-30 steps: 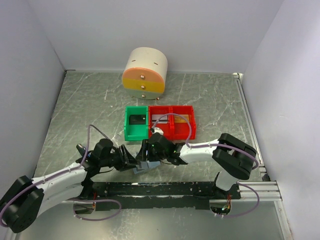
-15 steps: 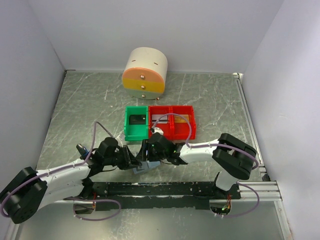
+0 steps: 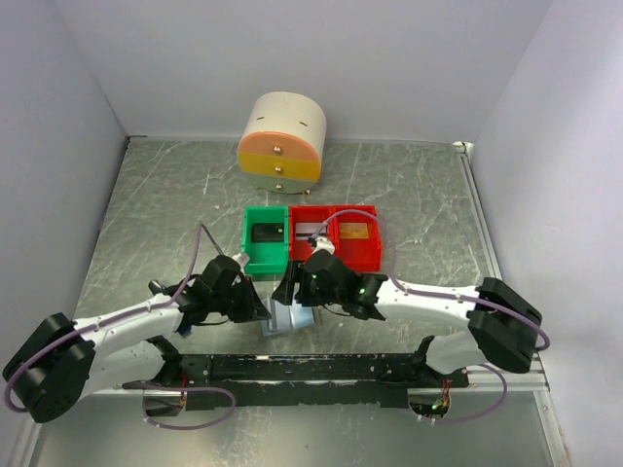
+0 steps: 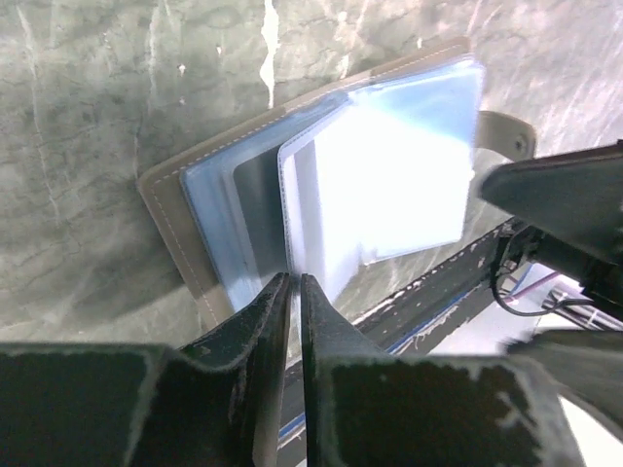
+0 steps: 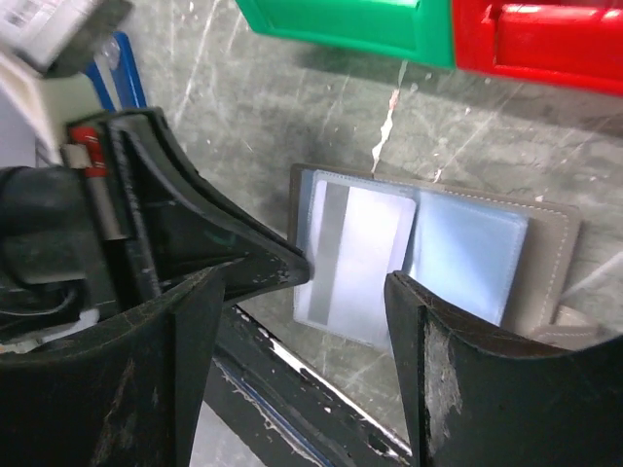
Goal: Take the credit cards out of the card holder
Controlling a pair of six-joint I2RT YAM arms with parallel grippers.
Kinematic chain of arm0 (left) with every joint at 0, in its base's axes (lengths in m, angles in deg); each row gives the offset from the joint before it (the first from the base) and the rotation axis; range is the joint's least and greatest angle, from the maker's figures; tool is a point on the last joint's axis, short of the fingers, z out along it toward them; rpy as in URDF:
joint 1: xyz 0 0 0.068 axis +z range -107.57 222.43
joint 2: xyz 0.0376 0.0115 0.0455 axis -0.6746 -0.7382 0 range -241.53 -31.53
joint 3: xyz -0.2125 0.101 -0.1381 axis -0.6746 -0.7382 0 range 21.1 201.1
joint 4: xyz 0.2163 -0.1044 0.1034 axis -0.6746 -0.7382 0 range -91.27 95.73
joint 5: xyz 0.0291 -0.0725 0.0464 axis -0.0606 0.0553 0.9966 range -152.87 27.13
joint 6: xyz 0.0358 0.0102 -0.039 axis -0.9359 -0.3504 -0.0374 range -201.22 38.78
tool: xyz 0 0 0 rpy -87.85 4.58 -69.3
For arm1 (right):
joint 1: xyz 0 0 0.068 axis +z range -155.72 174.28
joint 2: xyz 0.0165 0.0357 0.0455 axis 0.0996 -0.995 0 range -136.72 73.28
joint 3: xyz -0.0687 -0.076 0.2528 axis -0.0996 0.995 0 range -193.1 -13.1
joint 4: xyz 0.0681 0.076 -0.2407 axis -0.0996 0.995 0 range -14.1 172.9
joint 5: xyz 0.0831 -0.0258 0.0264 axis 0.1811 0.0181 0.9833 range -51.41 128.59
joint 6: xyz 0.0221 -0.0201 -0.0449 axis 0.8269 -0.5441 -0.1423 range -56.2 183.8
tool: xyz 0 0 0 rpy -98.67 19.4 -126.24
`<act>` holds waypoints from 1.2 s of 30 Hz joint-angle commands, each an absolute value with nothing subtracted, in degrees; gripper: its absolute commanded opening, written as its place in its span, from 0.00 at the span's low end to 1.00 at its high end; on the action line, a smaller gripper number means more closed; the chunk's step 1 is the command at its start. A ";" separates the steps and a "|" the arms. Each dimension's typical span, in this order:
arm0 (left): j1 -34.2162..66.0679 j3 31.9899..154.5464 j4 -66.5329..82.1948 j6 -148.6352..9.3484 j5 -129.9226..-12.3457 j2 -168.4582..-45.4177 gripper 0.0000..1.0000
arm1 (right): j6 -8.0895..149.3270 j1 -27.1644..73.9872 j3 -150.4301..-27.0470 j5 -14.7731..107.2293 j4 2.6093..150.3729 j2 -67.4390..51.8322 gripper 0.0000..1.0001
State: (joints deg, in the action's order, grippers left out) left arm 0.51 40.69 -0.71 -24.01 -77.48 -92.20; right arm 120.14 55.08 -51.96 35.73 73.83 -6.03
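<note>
The card holder (image 4: 185,229) lies open on the table, grey-brown with pale blue pockets, also seen as card holder (image 5: 545,243) and card holder (image 3: 282,323). A pale inner leaf (image 5: 355,258) with a grey stripe is lifted like a page. My left gripper (image 4: 295,284) comes in from the left, its jaws nearly together on that leaf's thin edge (image 4: 289,243). My right gripper (image 5: 311,311) hovers just above the holder, open, with nothing between its fingers (image 5: 438,360). In the top view the left gripper (image 3: 261,309) and right gripper (image 3: 295,290) crowd over the holder.
A green bin (image 3: 266,239) and two joined red bins (image 3: 336,236), with cards inside, stand just behind the holder. A round cream and orange drawer unit (image 3: 281,142) is at the back. A black rail (image 3: 292,368) runs along the near edge.
My left gripper has stayed at the holder and its jaws have closed on the holder's inner leaf's edge. My right gripper has opened wider and its arm has risen.
</note>
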 commanded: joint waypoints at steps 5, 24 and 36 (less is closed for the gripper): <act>0.22 43.36 5.21 -26.86 -83.24 -97.45 0.25 | 121.45 53.59 -47.88 30.93 79.09 1.54 0.68; -2.11 48.72 13.85 -25.08 -85.98 -102.65 0.37 | 124.29 49.79 -40.92 29.30 81.74 10.31 0.69; -8.90 52.00 21.50 -23.16 -86.86 -114.69 0.62 | 125.54 45.07 -35.81 32.96 80.42 17.69 0.69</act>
State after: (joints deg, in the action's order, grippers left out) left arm -7.35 52.21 15.62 -24.36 -84.74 -113.79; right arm 124.49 45.79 -36.94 32.46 80.93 15.02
